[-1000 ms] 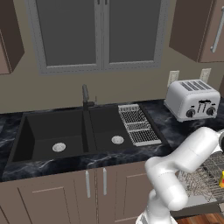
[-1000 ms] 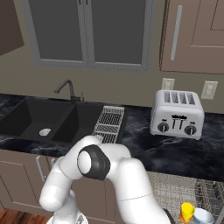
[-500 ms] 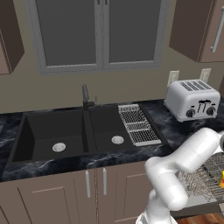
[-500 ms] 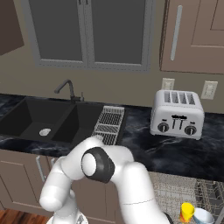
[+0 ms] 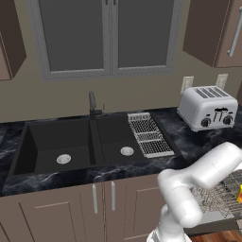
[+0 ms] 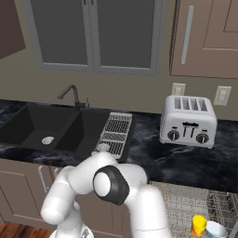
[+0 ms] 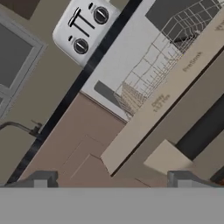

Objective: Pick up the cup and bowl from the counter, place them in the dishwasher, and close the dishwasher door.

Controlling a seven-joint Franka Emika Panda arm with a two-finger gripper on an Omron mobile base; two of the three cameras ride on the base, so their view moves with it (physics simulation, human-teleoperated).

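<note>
Cup (image 6: 198, 226): a yellow one, set in the dishwasher rack (image 6: 186, 204), just beside the bowl (image 6: 216, 229), so loading is judged done.
Dishwasher door (image 7: 170, 94): seen edge-on below the toaster (image 7: 83, 28); not yet closed.
End effector (image 7: 111, 178): fingers held wide apart, empty, placed low beside the door.
Desk (image 6: 186, 160): toaster carried.
Writing: faint print along the door edge, not readable.

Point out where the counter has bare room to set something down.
Bare counter lies between the drying rack and the toaster, and in front of the toaster. Left of the rack, the double sink takes the room, leaving a narrow front strip.
</note>
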